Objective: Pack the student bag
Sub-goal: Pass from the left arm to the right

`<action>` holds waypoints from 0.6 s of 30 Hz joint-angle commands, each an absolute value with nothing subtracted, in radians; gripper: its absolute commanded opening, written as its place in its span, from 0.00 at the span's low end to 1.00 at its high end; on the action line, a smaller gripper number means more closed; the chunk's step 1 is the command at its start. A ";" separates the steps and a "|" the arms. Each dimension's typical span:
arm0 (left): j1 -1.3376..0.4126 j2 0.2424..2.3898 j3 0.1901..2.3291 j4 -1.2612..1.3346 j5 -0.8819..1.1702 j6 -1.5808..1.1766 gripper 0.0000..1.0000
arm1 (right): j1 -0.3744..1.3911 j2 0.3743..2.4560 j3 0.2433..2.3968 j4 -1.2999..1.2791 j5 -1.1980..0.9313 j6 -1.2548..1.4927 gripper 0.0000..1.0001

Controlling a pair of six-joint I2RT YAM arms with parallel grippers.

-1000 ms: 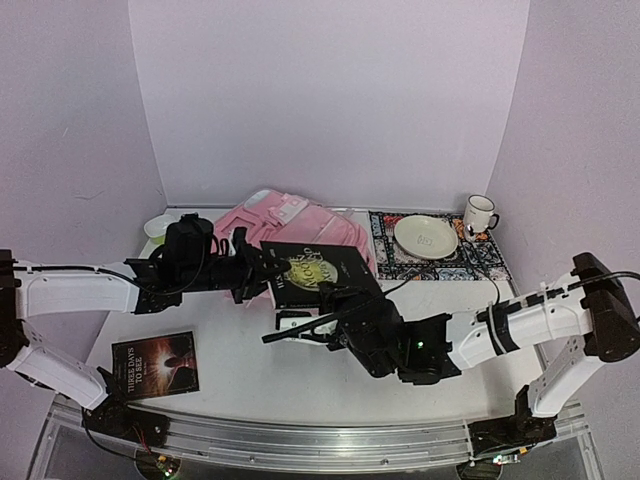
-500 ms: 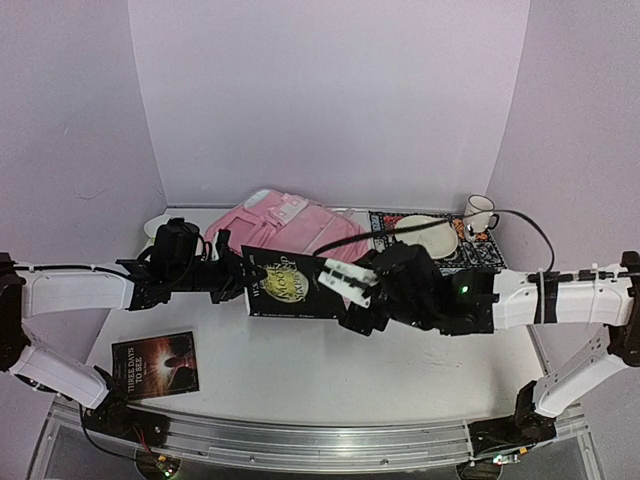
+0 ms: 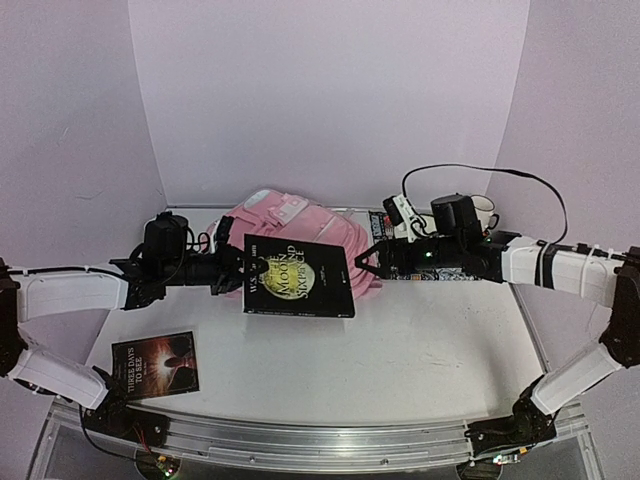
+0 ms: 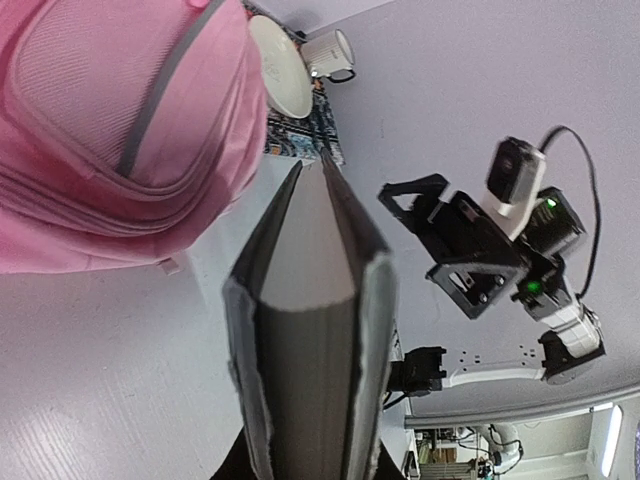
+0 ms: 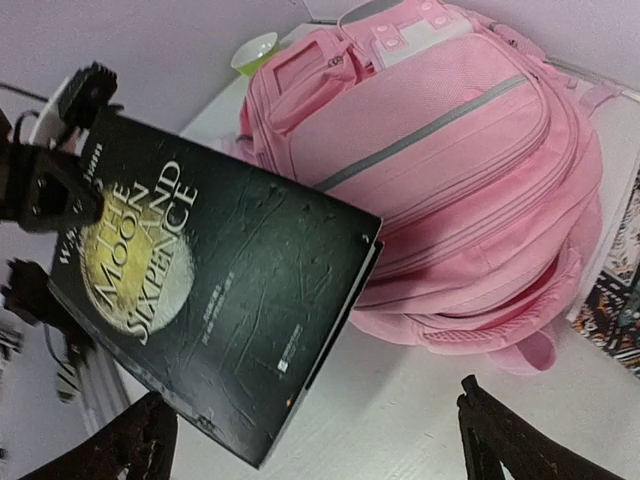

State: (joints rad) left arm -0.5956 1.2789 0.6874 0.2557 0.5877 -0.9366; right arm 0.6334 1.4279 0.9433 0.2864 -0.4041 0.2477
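Left gripper is clamped on one edge of the black hardcover book with the gold moon cover. That arm is stretched out low, with the book held clear of the white table. Right gripper has its jaws spread wide with nothing in them, just off the book's opposite edge. You've got the pink fabric backpack lying front-up directly behind both grippers, partly screened by the book. Round pale plate and white mug sit beyond the right gripper. Small dark paperback lies flat on the near side of the left arm.
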 commanded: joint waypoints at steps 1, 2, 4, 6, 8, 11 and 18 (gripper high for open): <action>-0.595 1.246 0.680 0.563 0.706 -0.968 0.00 | 0.576 1.490 0.922 0.474 -0.708 0.535 0.98; -0.595 1.254 0.670 0.610 0.718 -0.990 0.00 | 0.568 1.504 0.917 0.512 -0.728 0.576 0.98; -0.595 1.264 0.656 0.681 0.735 -1.022 0.00 | 0.554 1.532 0.903 0.583 -0.770 0.648 0.98; -0.597 1.267 0.650 0.715 0.740 -1.031 0.00 | 0.549 1.551 0.892 0.655 -0.805 0.710 0.98; -0.598 1.267 0.649 0.737 0.744 -1.035 0.00 | 0.549 1.565 0.883 0.730 -0.832 0.759 0.98; -0.606 1.272 0.660 0.771 0.754 -1.036 0.00 | 0.549 1.598 0.875 0.825 -0.882 0.834 0.98; -0.614 1.317 0.679 0.799 0.752 -1.037 0.00 | 0.548 1.690 0.842 1.225 -0.983 1.134 0.82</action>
